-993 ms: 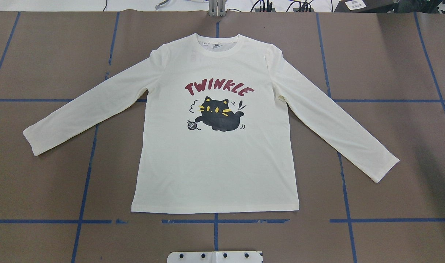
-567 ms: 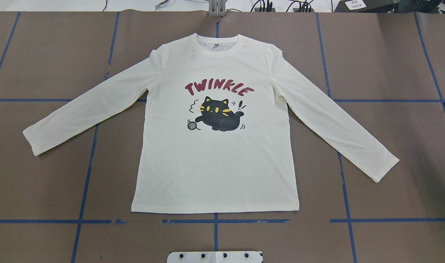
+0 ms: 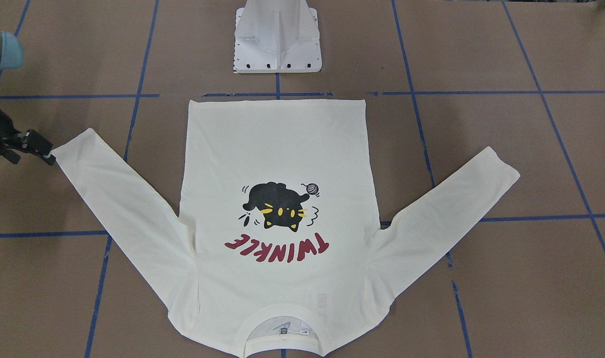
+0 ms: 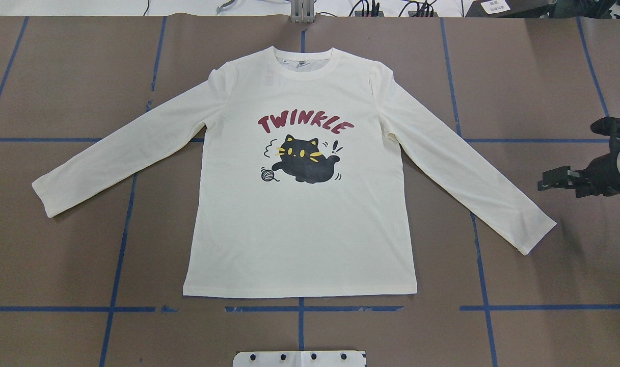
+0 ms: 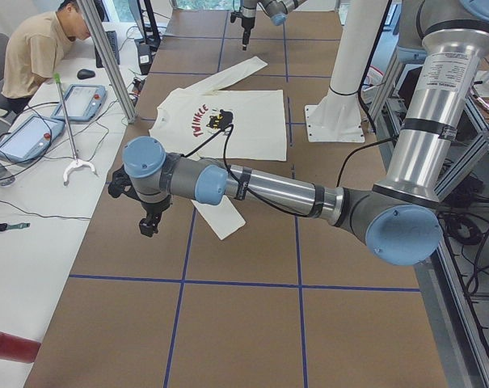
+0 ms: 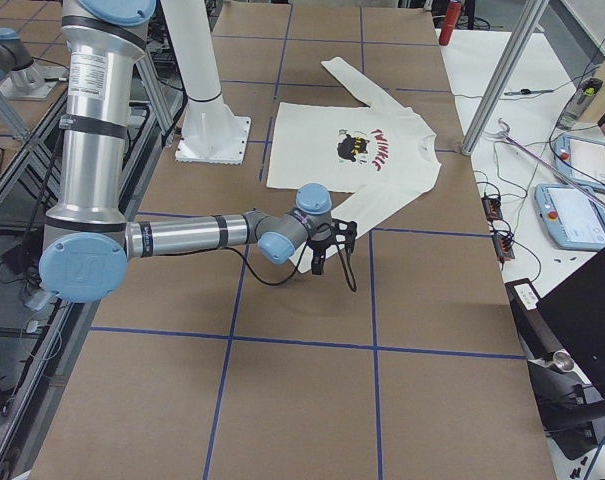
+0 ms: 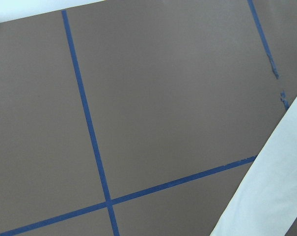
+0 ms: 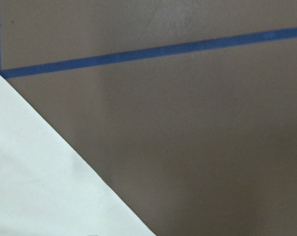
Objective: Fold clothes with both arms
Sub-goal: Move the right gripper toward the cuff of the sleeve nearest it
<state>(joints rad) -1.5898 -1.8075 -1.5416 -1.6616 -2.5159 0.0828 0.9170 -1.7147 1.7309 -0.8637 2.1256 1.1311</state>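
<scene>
Lying flat, shirt (image 4: 299, 239), collar (image 4: 304, 63) away from pedestal base (image 4: 299, 358), sleeves (image 4: 126, 153) splayed sideways

Your table (image 4: 60, 76) is covered in brown paper and marked into large squares by blue tape lines (image 4: 45, 139). On your side runs a white bench (image 5: 34, 210) strewn with cables, two tablets (image 5: 84, 103) and a red bottle (image 5: 6, 343). A person (image 5: 42, 48) sits there beside a slanted metal post (image 5: 107, 56).

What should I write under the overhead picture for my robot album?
Cat shirt spread flat, print up, on the brown table, with the right gripper hovering near one sleeve cuff.
</scene>
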